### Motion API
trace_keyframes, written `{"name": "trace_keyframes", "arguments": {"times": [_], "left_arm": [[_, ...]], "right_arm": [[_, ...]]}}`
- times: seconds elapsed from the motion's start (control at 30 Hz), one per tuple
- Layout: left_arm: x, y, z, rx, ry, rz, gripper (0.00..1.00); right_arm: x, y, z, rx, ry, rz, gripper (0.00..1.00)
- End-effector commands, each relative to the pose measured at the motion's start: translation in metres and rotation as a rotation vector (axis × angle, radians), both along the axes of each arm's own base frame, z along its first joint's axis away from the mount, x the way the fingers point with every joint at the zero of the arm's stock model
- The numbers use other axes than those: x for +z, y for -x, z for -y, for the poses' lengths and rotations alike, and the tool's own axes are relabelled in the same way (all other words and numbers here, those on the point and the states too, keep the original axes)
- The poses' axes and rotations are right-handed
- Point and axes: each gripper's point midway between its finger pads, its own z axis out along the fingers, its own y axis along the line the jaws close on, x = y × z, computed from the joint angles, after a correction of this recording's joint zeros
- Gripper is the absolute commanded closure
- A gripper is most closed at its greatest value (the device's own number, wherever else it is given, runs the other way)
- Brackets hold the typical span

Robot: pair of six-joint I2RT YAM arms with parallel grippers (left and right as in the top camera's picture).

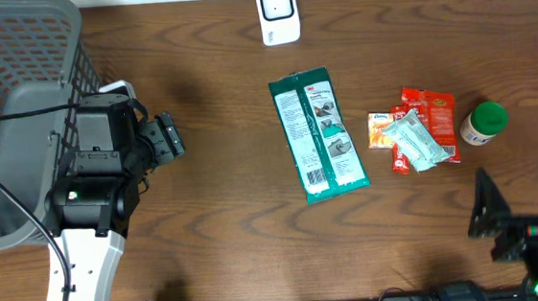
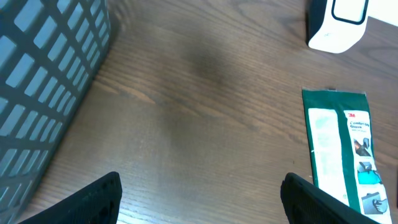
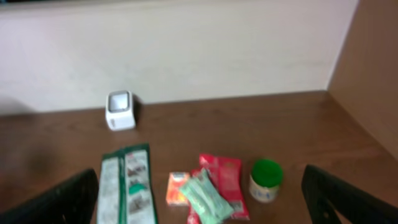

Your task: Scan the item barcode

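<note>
The white barcode scanner (image 1: 277,12) stands at the table's far edge, also seen in the left wrist view (image 2: 336,25) and the right wrist view (image 3: 119,110). A long green-and-white package (image 1: 318,134) lies flat in the middle, label side up. My left gripper (image 1: 174,137) hovers open left of it, beside the basket, with nothing between its fingers (image 2: 93,199); the package (image 2: 342,149) lies ahead to its right. My right gripper (image 1: 528,202) is open and empty near the front right corner, facing the items from a distance (image 3: 202,205).
A grey mesh basket (image 1: 12,65) fills the far left. Right of the package lie an orange packet (image 1: 381,129), red packets (image 1: 432,114), a mint-green pouch (image 1: 415,144) on top of them, and a green-lidded jar (image 1: 484,122).
</note>
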Motion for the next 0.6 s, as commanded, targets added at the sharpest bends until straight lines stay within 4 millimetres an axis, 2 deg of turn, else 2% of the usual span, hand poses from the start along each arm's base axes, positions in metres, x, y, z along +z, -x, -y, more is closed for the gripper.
{"name": "trace_keyframes", "arguments": {"times": [0.0, 0.13, 0.23, 0.33, 0.47, 0.57], "left_arm": [[0.004, -0.002, -0.004, 0.011, -0.01, 0.011, 0.18], [0.004, -0.002, -0.004, 0.011, -0.01, 0.011, 0.18], [0.004, -0.002, -0.004, 0.011, -0.01, 0.011, 0.18], [0.004, -0.002, -0.004, 0.011, -0.01, 0.011, 0.18], [0.004, -0.002, -0.004, 0.011, -0.01, 0.011, 0.18], [0.004, -0.002, -0.004, 0.011, -0.01, 0.011, 0.18]], "right_arm": [[-0.018, 0.007, 0.007, -0.043, 0.009, 0.085, 0.01], [-0.017, -0.005, 0.007, -0.046, -0.002, 0.264, 0.01], [-0.007, -0.017, 0.0, -0.007, -0.011, 0.453, 0.01], [-0.007, -0.022, -0.004, 0.015, -0.014, 0.566, 0.01], [-0.023, -0.034, -0.006, 0.029, -0.011, 0.659, 0.01], [-0.062, -0.055, -0.008, 0.035, -0.012, 0.603, 0.01]]}}
